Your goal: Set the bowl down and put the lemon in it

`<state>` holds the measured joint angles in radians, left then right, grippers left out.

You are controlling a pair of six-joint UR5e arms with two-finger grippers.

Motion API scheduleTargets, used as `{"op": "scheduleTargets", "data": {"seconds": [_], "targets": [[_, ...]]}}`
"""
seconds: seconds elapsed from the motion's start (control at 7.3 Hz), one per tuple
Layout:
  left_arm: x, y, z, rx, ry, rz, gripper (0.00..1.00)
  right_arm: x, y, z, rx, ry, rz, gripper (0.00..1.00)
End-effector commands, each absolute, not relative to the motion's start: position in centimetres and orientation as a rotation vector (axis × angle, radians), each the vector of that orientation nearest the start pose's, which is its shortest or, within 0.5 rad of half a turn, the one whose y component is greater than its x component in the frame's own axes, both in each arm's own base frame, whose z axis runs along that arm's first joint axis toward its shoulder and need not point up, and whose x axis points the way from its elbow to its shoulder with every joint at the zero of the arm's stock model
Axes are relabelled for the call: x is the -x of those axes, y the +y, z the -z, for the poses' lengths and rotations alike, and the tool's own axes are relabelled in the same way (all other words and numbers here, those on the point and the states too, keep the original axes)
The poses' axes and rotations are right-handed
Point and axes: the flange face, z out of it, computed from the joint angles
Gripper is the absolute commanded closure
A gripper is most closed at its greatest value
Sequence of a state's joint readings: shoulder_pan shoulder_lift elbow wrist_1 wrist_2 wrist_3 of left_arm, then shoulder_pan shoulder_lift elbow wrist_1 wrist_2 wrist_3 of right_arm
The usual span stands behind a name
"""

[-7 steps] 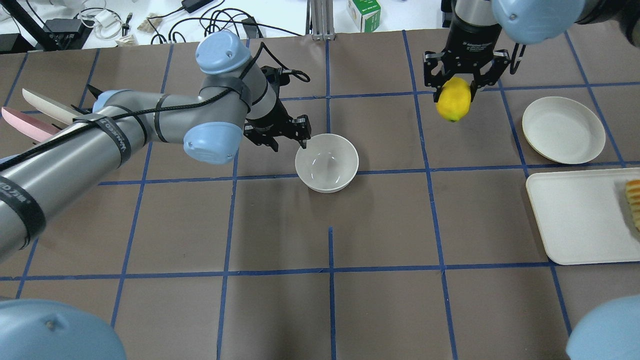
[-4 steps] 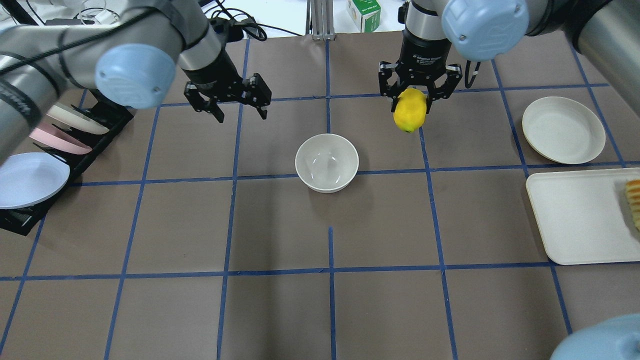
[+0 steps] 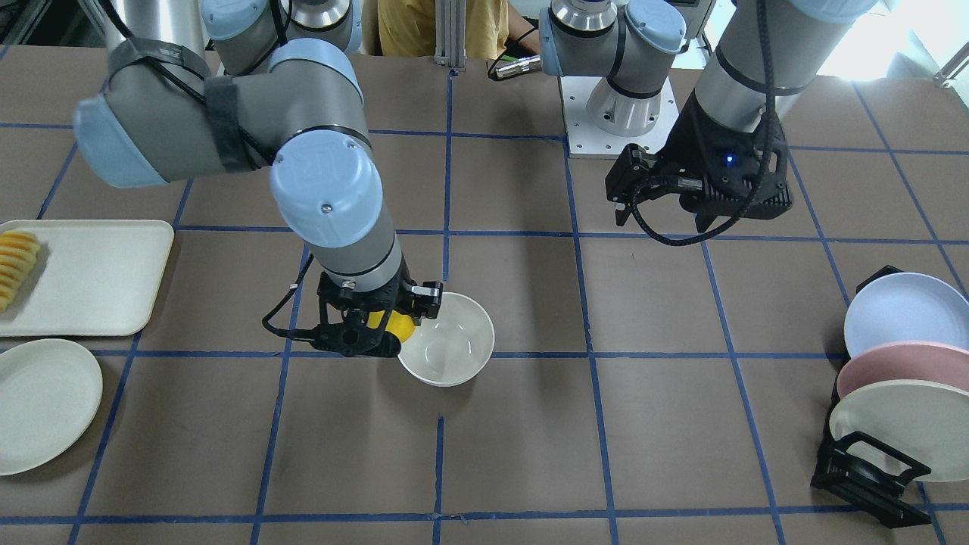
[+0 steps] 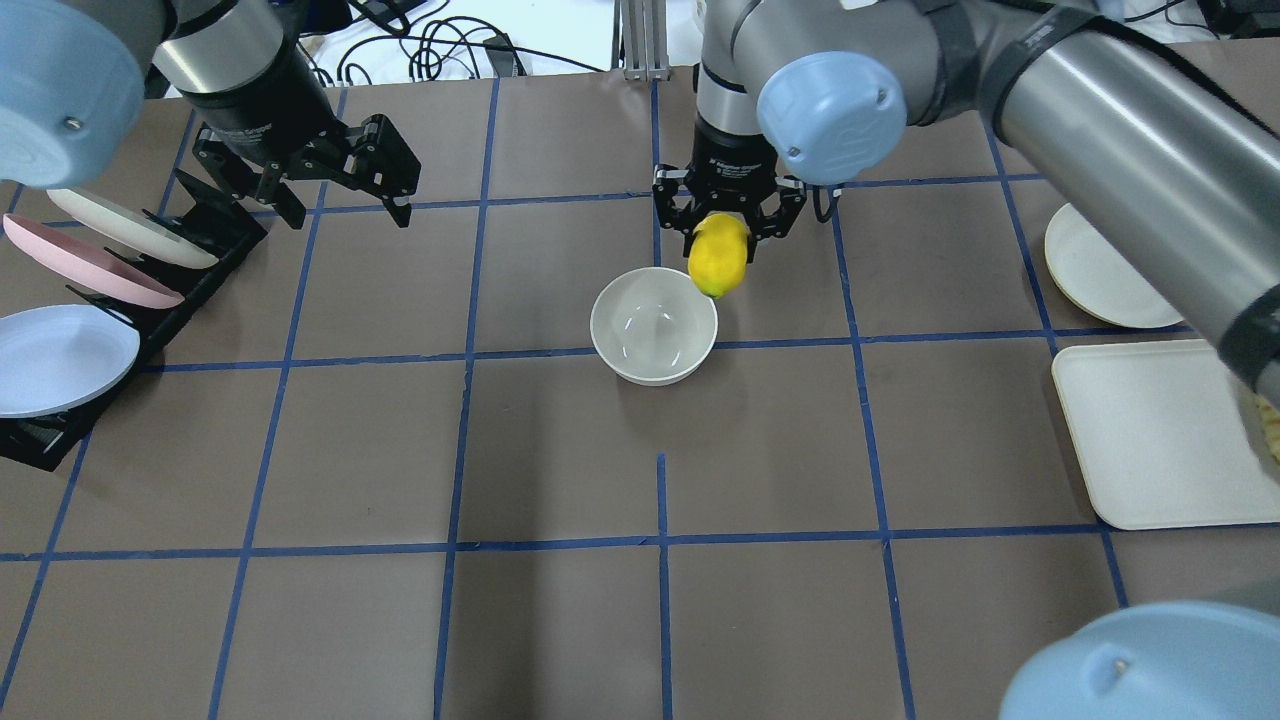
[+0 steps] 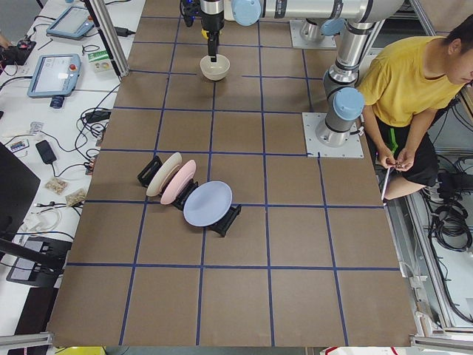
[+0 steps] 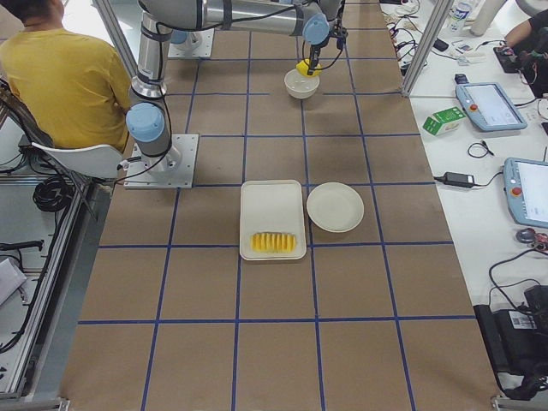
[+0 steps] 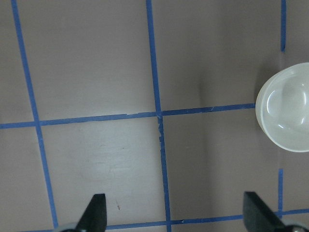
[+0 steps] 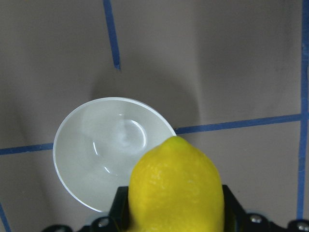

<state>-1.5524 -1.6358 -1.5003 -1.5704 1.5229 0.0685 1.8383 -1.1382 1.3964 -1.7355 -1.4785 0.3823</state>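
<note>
The off-white bowl stands upright and empty at the table's middle; it also shows in the front view, the left wrist view and the right wrist view. My right gripper is shut on the yellow lemon and holds it above the table at the bowl's far right rim. The lemon fills the lower right wrist view and peeks out in the front view. My left gripper is open and empty, raised near the plate rack, well left of the bowl.
A black rack with cream, pink and blue plates stands at the left edge. A cream flat plate and a white tray lie at the right. Sliced food lies on the tray.
My right gripper has carried the lemon left to the bowl's rim. My left gripper has pulled back left and away from the bowl, toward the rack, still open.
</note>
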Motion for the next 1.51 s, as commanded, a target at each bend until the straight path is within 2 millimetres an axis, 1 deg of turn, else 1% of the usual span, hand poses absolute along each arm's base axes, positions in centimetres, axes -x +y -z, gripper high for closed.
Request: {"op": "scheduleTargets", "data": {"seconds": [0.0,0.14,0.41,0.55,0.68,0.82,0.96,1.1,1.23,1.37], "targets": [[13.1,-51.8,-49.4,-0.062,3.207,0.011,0.00,-33.0,-58.6,-30.2,-0.159,3.061,-0.242,1.00],[13.2,-51.6,-49.4,-0.061,3.202,-0.001,0.00,-33.8,-58.8,-28.5,-0.151,3.028,-0.218,1.00],[13.1,-51.5,-49.7,-0.064,3.196,0.003,0.00,-34.1,-58.1,-26.0,-0.140,3.024,-0.229,1.00],[13.1,-51.6,-49.9,-0.064,3.196,0.013,0.00,-34.3,-58.2,-25.1,-0.138,3.004,-0.210,1.00],[13.1,-51.5,-49.6,-0.066,3.199,0.008,0.00,-34.5,-58.2,-24.2,-0.139,2.988,-0.227,1.00],[13.1,-51.5,-49.6,-0.066,3.201,0.008,0.00,-34.5,-58.2,-23.9,-0.138,2.989,-0.233,0.99],[13.1,-51.4,-49.7,-0.066,3.198,0.006,0.00,-34.5,-58.2,-23.8,-0.136,2.989,-0.236,0.88],[13.1,-51.5,-49.7,-0.066,3.198,0.008,0.00,-34.5,-57.9,-23.3,-0.137,2.990,-0.252,0.70],[13.1,-51.4,-49.7,-0.069,3.196,0.008,0.00,-34.4,-57.9,-23.1,-0.138,2.987,-0.234,0.61],[13.1,-51.4,-49.7,-0.071,3.196,0.008,0.00,-34.3,-57.8,-22.3,-0.139,2.990,-0.249,0.57]]}}
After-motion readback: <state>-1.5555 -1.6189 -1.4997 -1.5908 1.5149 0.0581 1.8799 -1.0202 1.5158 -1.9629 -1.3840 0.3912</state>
